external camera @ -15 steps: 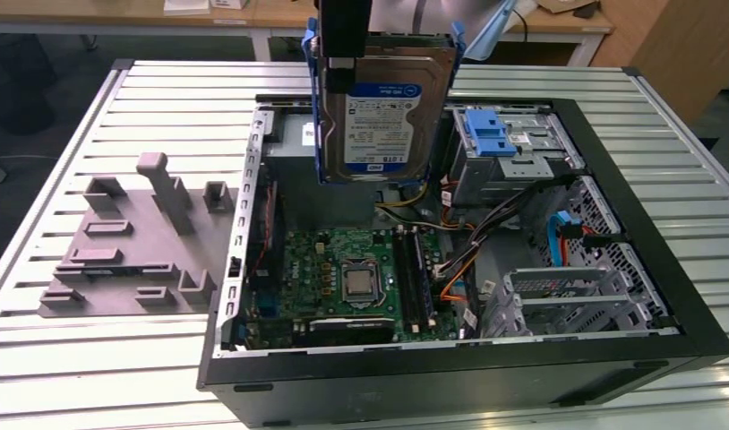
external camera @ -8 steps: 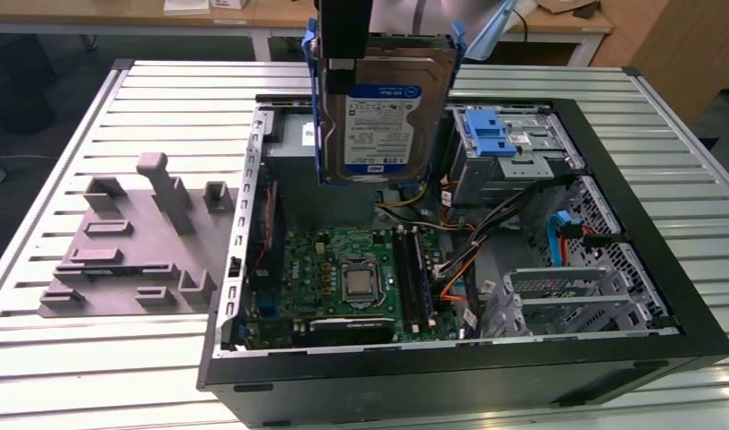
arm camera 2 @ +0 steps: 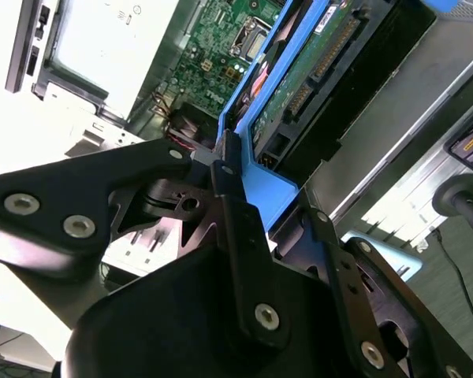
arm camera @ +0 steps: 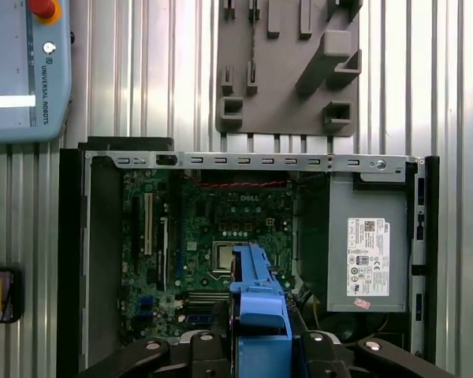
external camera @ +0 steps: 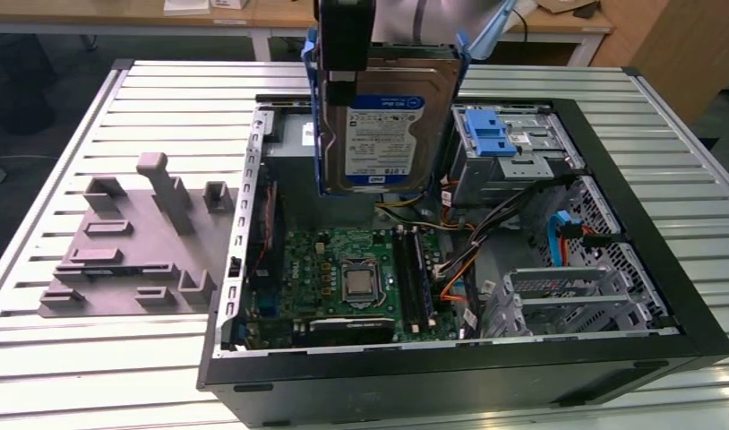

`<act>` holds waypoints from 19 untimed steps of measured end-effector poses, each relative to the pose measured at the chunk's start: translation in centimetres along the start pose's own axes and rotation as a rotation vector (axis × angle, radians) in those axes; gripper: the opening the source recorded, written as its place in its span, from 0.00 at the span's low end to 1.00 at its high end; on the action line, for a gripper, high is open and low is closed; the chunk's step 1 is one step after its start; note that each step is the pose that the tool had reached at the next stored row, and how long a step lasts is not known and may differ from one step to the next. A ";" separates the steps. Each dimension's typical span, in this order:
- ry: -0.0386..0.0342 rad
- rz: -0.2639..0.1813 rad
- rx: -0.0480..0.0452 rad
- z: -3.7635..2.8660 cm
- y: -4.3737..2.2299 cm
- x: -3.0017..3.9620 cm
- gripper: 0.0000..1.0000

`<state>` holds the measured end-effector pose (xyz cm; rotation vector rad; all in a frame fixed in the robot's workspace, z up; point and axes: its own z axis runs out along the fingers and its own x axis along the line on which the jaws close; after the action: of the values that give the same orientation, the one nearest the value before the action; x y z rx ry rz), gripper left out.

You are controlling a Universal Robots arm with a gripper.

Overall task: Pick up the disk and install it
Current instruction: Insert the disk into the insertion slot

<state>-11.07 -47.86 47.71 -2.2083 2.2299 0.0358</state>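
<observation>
Gripping disk (external camera: 385, 125) by blue carrier frame: gripper (arm camera 2: 262, 187) jaws closed narrow onto carrier edge, one finger each side. Disk hangs upright below jaws, label toward exterior view. Beneath jaws: open computer case (external camera: 460, 381), motherboard (arm camera: 213, 236). Drive cage (external camera: 508, 143) just beside disk. Grey fixture plate (external camera: 125, 255) on slatted table (external camera: 102, 394), outside case.
</observation>
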 end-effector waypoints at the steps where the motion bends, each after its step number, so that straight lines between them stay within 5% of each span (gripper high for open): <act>1: 0.0001 0.000 0.0000 0.00 -0.10 0.05 0.36; 5: 0.0002 0.000 -0.0003 -0.02 -1.21 0.13 0.36; 8: 0.0002 0.000 -0.0003 0.00 -1.29 0.35 0.36; 19: 0.0002 0.000 -0.0003 0.13 -1.45 3.57 0.36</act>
<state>-9.65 -51.44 47.49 -2.2085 2.2301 0.0359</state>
